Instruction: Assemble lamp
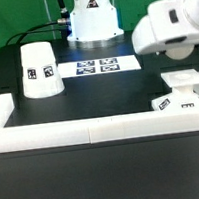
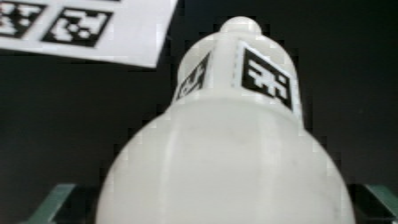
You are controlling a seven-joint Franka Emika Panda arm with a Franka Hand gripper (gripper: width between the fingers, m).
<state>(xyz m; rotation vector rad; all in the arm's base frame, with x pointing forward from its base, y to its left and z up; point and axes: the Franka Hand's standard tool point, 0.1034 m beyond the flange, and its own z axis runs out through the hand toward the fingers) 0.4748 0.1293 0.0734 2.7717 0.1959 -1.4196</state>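
In the wrist view the rounded white bulb fills the space between my gripper's two dark fingers, narrow tagged neck pointing away. The jaws are closed against its wide body. In the exterior view my gripper is raised at the right, blurred, above the flat square base; the bulb shows just below the gripper. The truncated-cone shade stands upright on the exterior view's left, apart from the base.
The marker board lies in the middle at the back, in front of the arm's pedestal; it also shows in the wrist view. White border rails run along the front and up the left side.
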